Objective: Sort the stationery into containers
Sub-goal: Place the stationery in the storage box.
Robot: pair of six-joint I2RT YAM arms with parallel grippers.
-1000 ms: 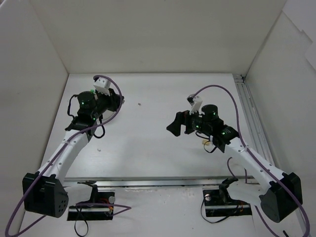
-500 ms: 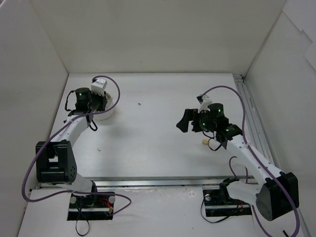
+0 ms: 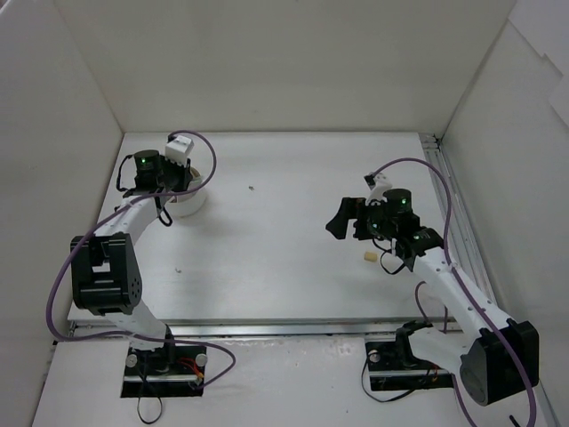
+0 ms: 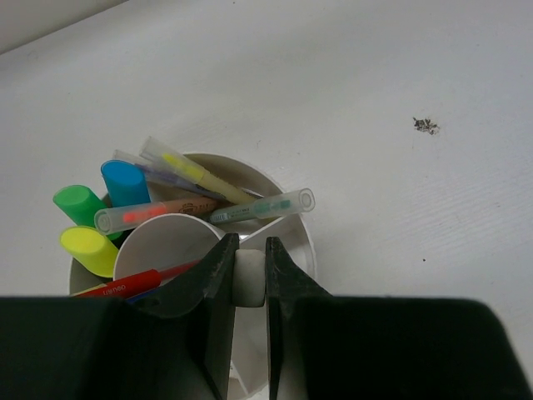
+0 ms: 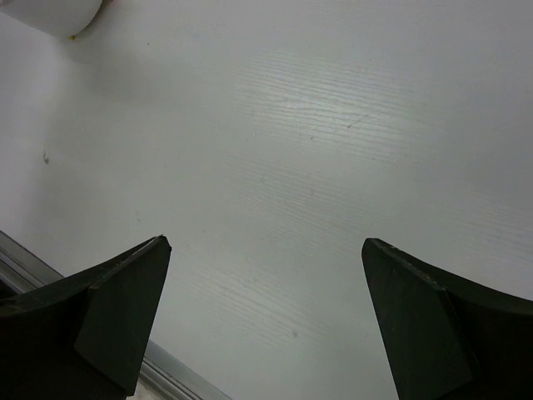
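Left fingers (image 4: 218, 287) over tub (image 4: 291, 242), seemingly pinching eraser (image 4: 250, 279)

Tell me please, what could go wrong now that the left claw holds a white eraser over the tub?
1. Released here, the white eraser in the left claw might hit the pens leaning across the tub and bounce out.
2. The tan block on the table lies outside the wrist view of the open right claw, so reaching it may fail.

White arm links (image 3: 449, 285), black joints (image 3: 105, 271), purple cables (image 3: 411, 161), green lights (image 3: 140, 162)
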